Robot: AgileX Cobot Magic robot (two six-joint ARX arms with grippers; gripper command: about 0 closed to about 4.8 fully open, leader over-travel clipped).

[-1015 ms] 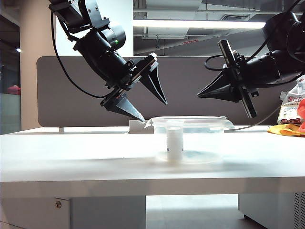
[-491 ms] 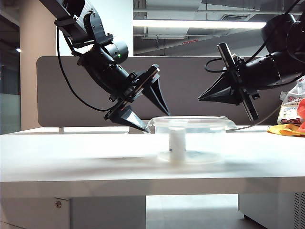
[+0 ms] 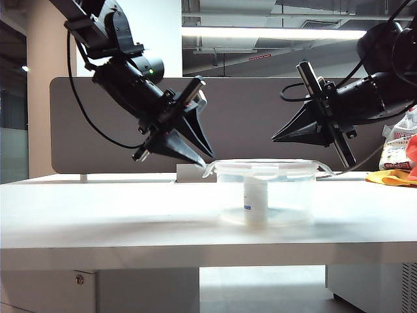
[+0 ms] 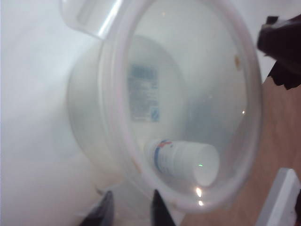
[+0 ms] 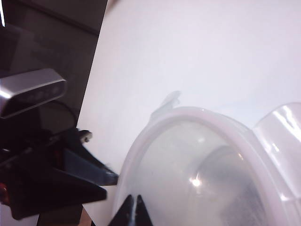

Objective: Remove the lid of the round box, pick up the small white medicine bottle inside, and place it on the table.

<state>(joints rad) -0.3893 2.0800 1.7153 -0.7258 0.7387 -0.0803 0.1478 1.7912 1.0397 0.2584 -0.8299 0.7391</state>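
The round box point(image 3: 287, 192) stands on the table point(image 3: 98, 208) with the lid point(image 3: 264, 163) on it. Inside, the small white medicine bottle point(image 3: 255, 201) stands upright; through the lid its cap and blue band show point(image 4: 186, 162). My left gripper point(image 3: 201, 160) is at the lid's left clip tab point(image 3: 208, 169). That tab point(image 4: 131, 202) lies between the two narrowed fingers point(image 4: 159, 212), and I cannot make out whether they pinch it. My right gripper point(image 3: 274, 138) hangs shut above the box's right half, its tips point(image 5: 132, 200) over the lid point(image 5: 202, 179), touching nothing.
A dark partition point(image 3: 85, 130) runs along the back of the table. Colourful bags point(image 3: 397, 156) lie at the far right. A small white block point(image 3: 187, 173) sits behind the box. A silver camera point(image 5: 30, 92) sits on my left arm.
The left gripper's jaws have narrowed from wide open and come in around the lid's left tab. The box with the bottle has slid to the right. The right gripper has kept still.
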